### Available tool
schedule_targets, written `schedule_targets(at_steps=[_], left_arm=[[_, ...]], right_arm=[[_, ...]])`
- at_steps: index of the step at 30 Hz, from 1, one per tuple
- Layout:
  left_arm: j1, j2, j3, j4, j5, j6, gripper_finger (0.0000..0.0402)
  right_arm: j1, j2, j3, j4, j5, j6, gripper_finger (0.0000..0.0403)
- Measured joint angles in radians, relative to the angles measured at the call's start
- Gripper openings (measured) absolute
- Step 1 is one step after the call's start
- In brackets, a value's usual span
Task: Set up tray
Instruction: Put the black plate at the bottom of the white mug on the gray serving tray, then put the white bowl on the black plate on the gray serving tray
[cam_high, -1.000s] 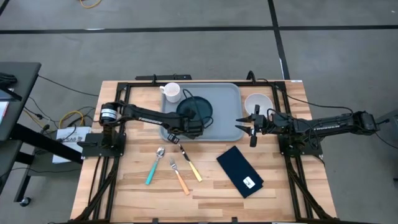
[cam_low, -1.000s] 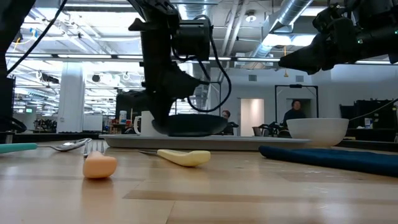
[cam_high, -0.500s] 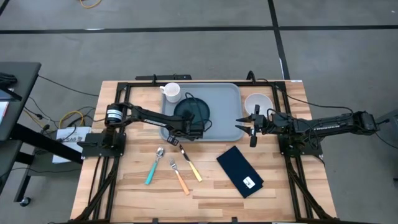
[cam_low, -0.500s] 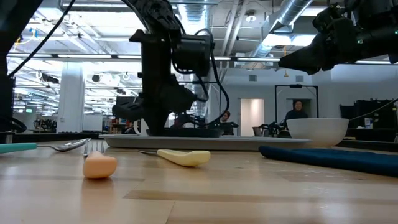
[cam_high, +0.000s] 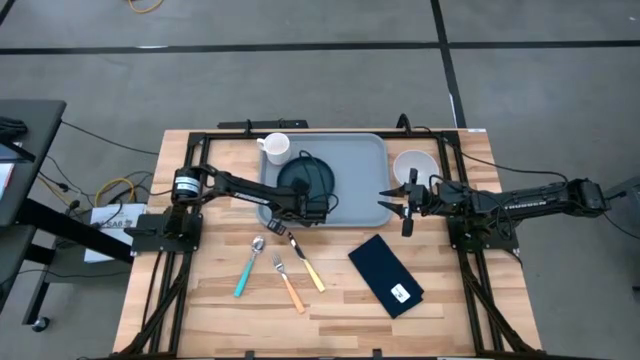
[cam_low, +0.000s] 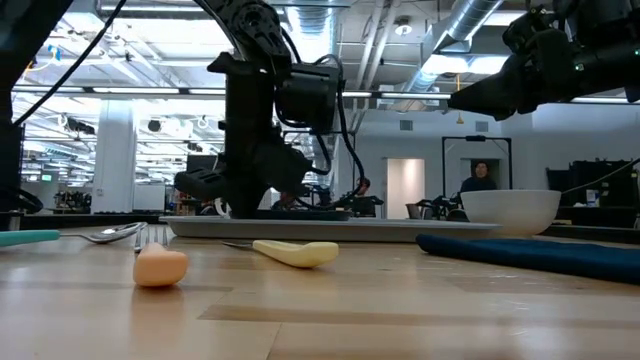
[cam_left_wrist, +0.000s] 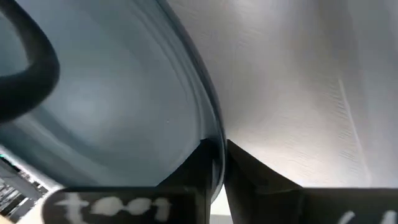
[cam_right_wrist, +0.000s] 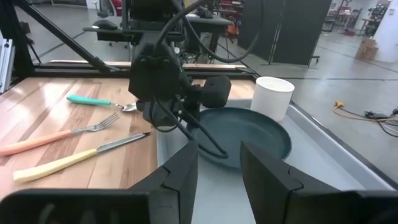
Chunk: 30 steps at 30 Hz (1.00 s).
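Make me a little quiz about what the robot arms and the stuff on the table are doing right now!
1. True or false: the left pincer grips the rim of the dark plate on the tray.
2. Which thing stands on the tray? A the white mug B the white bowl C the navy napkin
3. Fill in: the right pincer hovers open beside the tray's ____ edge.

Key: 1 true. 2 A. 3 right.
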Motion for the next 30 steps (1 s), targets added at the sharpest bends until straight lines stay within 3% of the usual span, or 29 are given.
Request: schedule_targets(at_steps=[16,30], left_arm=[[0.0,0.002,-0.001,0.0,0.011,-0.024,0.0084],[0.0,0.003,-0.001,0.0,-0.057,-0.05,0.014]], right_arm=[[0.0,0.0,0.0,0.001,0.0,0.0,0.0113],[0.0,0.0,0.0,0.001,0.0,0.0,0.0113]])
